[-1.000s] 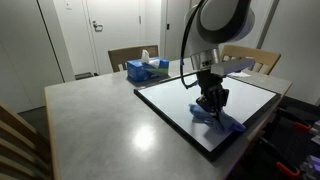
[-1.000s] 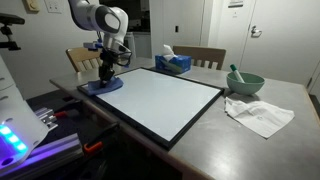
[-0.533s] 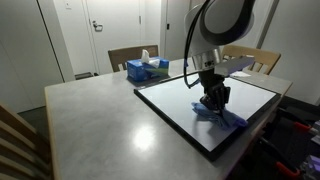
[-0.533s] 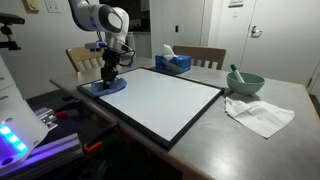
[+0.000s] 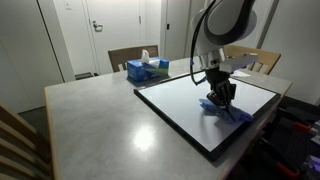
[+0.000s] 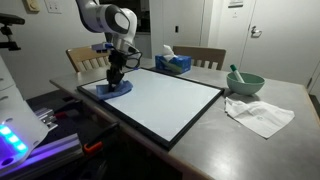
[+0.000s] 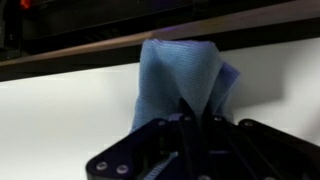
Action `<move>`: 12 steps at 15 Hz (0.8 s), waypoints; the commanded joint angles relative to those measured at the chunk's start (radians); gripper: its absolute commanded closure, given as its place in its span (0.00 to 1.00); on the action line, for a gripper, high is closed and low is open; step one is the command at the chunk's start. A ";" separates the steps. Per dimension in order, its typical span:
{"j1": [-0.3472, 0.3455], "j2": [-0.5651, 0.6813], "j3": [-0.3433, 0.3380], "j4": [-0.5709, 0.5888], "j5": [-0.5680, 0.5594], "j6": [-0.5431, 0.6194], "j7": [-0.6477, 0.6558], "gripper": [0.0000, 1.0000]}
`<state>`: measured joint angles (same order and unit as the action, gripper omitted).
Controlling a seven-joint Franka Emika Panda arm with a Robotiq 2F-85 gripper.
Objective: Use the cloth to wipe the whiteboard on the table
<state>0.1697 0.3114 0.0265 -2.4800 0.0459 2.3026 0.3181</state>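
The blue cloth (image 5: 228, 109) lies pressed on the whiteboard (image 5: 185, 105), near the board's edge by the robot. My gripper (image 5: 220, 98) points down at a slant and is shut on the cloth, pinching a fold of it. In the other exterior view the cloth (image 6: 112, 89) sits at the board's near-left part, with the gripper (image 6: 115, 78) on top of it and the whiteboard (image 6: 170, 100) stretching away to the right. The wrist view shows the cloth (image 7: 180, 75) bunched up between my dark fingers (image 7: 190, 135), white board under it. The board rests on the grey table (image 5: 90, 115).
A blue tissue box (image 5: 146, 69) stands behind the board, also seen as the tissue box (image 6: 176, 62). A green bowl (image 6: 244, 83) and crumpled white papers (image 6: 260, 114) lie on the table past the board. Chairs (image 5: 130, 56) stand at the far side.
My gripper has slid the cloth along the whiteboard, toward the far side of the board, still shut on it.
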 commanded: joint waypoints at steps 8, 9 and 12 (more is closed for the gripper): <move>-0.181 0.025 -0.071 -0.031 0.030 -0.032 -0.234 0.98; -0.157 0.001 -0.061 -0.017 0.021 -0.049 -0.188 0.91; -0.175 0.001 -0.066 -0.019 0.021 -0.052 -0.206 0.91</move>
<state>-0.0002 0.3115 -0.0440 -2.5010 0.0693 2.2525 0.1105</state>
